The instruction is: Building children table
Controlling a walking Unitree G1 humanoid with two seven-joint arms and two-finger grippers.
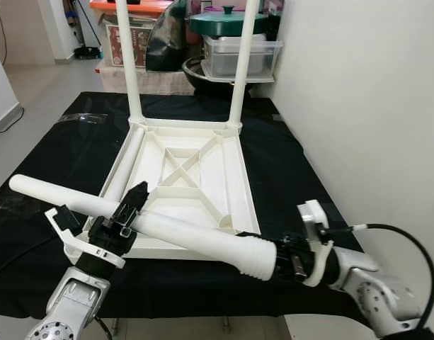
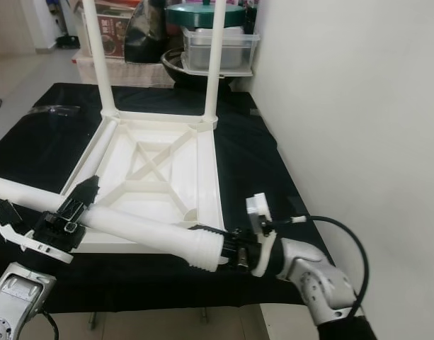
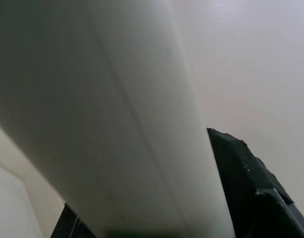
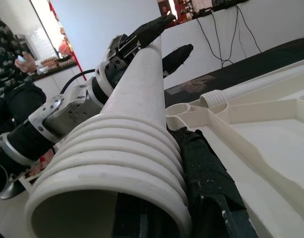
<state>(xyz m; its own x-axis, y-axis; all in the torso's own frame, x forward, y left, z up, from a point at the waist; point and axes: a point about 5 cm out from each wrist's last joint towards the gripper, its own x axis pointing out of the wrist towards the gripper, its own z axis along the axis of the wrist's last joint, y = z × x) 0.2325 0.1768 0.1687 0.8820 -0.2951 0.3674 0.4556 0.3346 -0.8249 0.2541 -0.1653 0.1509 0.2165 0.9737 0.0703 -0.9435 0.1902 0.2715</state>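
A white children's table top (image 1: 229, 170) lies upside down on the black cloth. Two white legs (image 1: 132, 64) (image 1: 243, 64) stand upright in its far corners. A third leg (image 1: 123, 168) lies loose along its left rail. The fourth leg (image 1: 195, 237) is held level across the near edge by both grippers. My left gripper (image 1: 130, 207) is shut around the shaft; one finger (image 3: 251, 183) presses its side. My right gripper (image 1: 291, 258) is shut on the ribbed threaded end (image 4: 112, 163), close to the near right corner socket (image 4: 184, 111).
A white wall (image 1: 372, 106) runs close along the right. Behind the table stand a clear box with a green lid (image 1: 238, 46) and a dark bag (image 1: 167, 39). The black cloth (image 1: 54, 156) covers the work table. A seated person (image 4: 13, 74) is off to my left.
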